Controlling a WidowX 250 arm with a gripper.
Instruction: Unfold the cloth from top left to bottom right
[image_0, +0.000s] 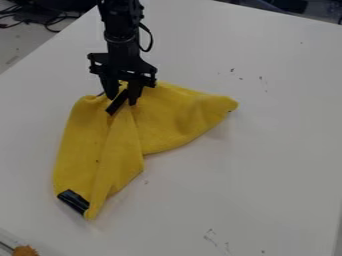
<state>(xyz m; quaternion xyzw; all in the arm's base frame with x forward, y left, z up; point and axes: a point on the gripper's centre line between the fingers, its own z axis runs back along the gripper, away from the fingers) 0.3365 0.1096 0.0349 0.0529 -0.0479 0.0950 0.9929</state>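
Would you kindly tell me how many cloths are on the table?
1: the yellow cloth, partly folded, lies mostly left of centre on the table, under the tool. Another could be hidden beneath the cloth.

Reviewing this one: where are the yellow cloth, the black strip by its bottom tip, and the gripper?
yellow cloth (83, 145): camera view, on its left-hand part
black strip (73, 201): camera view, on its middle
gripper (123, 100): camera view, midway between its fingertips
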